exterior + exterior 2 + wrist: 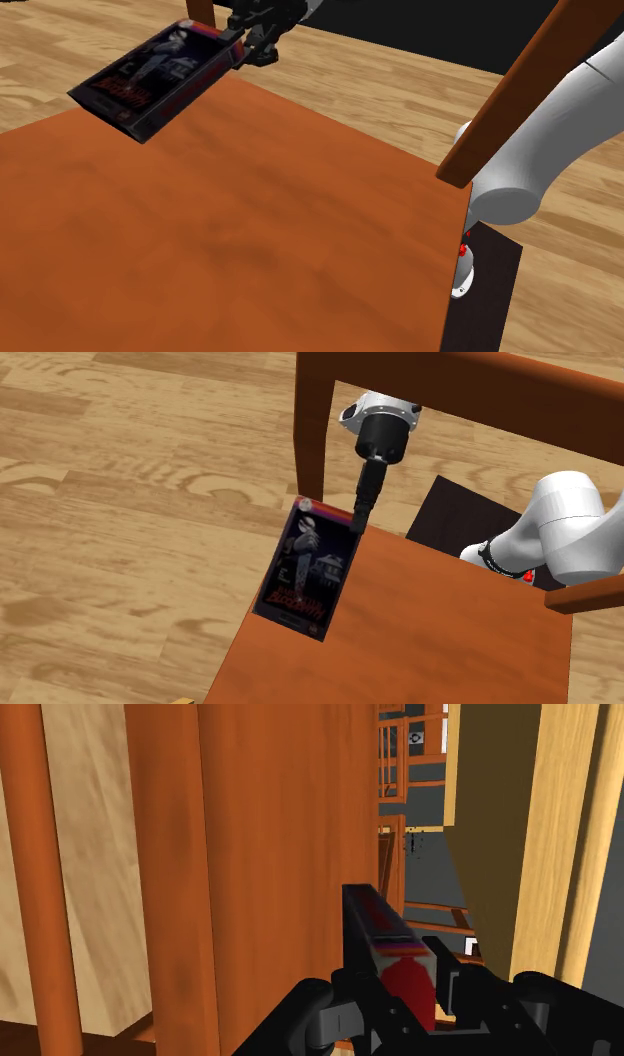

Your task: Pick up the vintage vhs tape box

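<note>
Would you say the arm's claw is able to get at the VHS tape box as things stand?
Very likely yes: the claw is shut on one end of the VHS tape box, which appears raised above the brown wooden surface, with nothing between them.

Tape box, shoulder view upper left: cover lettering too blurred to read. Gripper cut by top edge. Arm runs off right edge. Stand, lower right, partly behind chair seat. Wrist view: box's near end visible between fingers.
</note>
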Robot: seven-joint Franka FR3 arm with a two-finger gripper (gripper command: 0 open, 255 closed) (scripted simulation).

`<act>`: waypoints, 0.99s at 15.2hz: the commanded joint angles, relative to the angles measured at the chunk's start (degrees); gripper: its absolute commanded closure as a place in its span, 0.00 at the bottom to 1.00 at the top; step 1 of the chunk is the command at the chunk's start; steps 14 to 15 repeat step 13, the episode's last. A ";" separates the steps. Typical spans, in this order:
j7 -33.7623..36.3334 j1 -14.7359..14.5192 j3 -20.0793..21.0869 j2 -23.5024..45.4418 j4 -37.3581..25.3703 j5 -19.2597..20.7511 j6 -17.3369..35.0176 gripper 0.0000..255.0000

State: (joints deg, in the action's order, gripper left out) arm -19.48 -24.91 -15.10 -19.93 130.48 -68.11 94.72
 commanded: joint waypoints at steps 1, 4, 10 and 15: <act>1.29 0.01 0.07 -0.40 -0.95 0.15 -0.38 1.00; 3.18 -0.01 0.14 -0.85 -2.49 0.32 -1.00 1.00; 6.89 -0.07 0.24 -1.44 -5.85 0.57 -2.27 1.00; 7.60 -0.09 0.25 -1.51 -6.53 0.60 -2.52 1.00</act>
